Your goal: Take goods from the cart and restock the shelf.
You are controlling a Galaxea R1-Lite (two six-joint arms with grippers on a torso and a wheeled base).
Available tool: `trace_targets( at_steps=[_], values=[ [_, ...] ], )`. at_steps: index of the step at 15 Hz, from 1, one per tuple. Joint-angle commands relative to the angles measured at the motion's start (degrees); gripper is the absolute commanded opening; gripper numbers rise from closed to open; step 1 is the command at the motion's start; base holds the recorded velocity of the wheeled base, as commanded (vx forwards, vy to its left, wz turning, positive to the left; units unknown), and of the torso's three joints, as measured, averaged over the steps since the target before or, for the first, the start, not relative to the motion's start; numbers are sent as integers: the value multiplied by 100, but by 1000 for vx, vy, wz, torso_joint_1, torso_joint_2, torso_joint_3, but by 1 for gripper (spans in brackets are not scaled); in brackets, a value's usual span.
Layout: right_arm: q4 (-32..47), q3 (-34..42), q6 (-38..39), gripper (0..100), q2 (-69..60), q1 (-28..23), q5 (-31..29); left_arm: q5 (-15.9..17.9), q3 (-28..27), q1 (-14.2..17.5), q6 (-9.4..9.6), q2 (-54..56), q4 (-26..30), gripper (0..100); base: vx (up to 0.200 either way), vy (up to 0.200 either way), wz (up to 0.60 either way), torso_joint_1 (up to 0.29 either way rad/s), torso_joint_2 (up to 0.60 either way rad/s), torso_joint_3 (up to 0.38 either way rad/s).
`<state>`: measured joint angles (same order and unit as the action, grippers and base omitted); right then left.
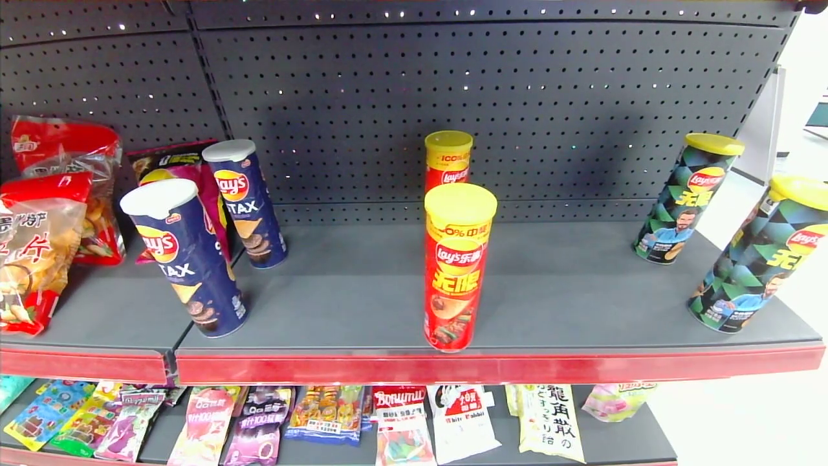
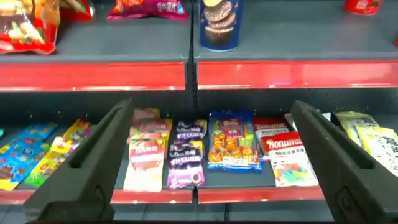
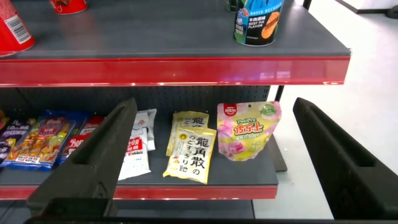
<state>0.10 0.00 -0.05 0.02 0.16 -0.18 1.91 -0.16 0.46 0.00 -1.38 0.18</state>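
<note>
Six chip cans stand on the upper shelf (image 1: 362, 285), seen from my head camera. The front blue can (image 1: 184, 259) sits at the shelf's lip on the left, with the rear blue can (image 1: 246, 204) behind it. The front red can (image 1: 456, 272) is at the lip in the middle, and the rear red can (image 1: 447, 158) is directly behind it by the pegboard. The front green can (image 1: 757, 259) sits at the right end, with the rear green can (image 1: 686, 197) farther back. Red snack bags (image 1: 45, 220) lean at the far left.

Both tools are released and hold nothing. My left gripper (image 2: 208, 165) is spread wide and faces the candy packets (image 2: 231, 140) lying on the lower shelf (image 1: 621, 433). My right gripper (image 3: 211, 162) is equally spread and faces that shelf's right end, where yellow packets (image 3: 191, 152) lie just beside a pink-and-green pouch (image 3: 247, 130).
</note>
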Motion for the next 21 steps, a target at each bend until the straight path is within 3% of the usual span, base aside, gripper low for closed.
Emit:
trace_targets(
  at_steps=[1, 16, 18, 19, 20, 21],
  values=[
    [-1, 0, -13, 100, -2, 2, 1, 2, -2, -29, 0, 120, -1, 100, 0, 0, 0, 0, 0, 0],
    [43, -26, -127, 100, 42, 19, 27, 2, -2, -38, 0, 120, -1, 100, 0, 0, 0, 0, 0, 0],
    [43, -105, 251, 100, 683, 371, 18, 2, -2, -29, 0, 120, -1, 100, 0, 0, 0, 0, 0, 0],
    [78, -1090, 638, 100, 1360, 731, 379, 2, -2, -38, 0, 120, -1, 100, 0, 0, 0, 0, 0, 0],
    [105, -2109, 805, 100, 2116, 1021, 1117, 2, -2, -29, 0, 120, -1, 100, 0, 0, 0, 0, 0, 0],
    [131, -2646, 726, 100, 2757, 1267, 1644, 2, -2, -29, 0, 120, -1, 100, 0, 0, 0, 0, 0, 0]
  ],
)
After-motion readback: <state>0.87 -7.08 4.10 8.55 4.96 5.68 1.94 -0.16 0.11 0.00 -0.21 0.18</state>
